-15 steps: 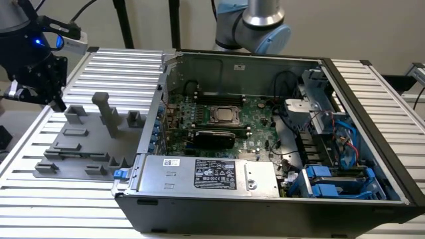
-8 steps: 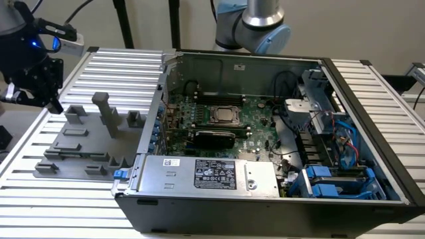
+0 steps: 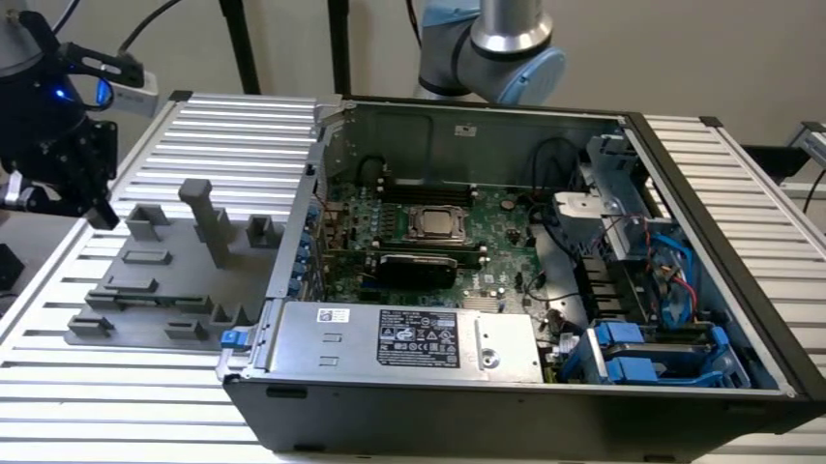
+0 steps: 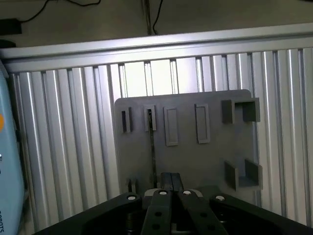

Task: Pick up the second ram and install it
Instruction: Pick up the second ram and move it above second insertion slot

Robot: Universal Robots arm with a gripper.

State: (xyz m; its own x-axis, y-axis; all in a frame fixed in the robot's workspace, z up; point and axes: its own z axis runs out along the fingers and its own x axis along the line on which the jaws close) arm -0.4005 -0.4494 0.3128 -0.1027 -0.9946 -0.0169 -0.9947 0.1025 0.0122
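Aloft, hand (image 3: 62, 198) over ribbed table (image 3: 729, 174), pale wall (image 3: 703, 53)

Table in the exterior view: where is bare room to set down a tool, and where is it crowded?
Bare: the table strip in front of the fixture, the strip behind it, and the strip on the exterior view's right of the case. Crowded: the fixture's blocks, the case inside, and under the gripper.
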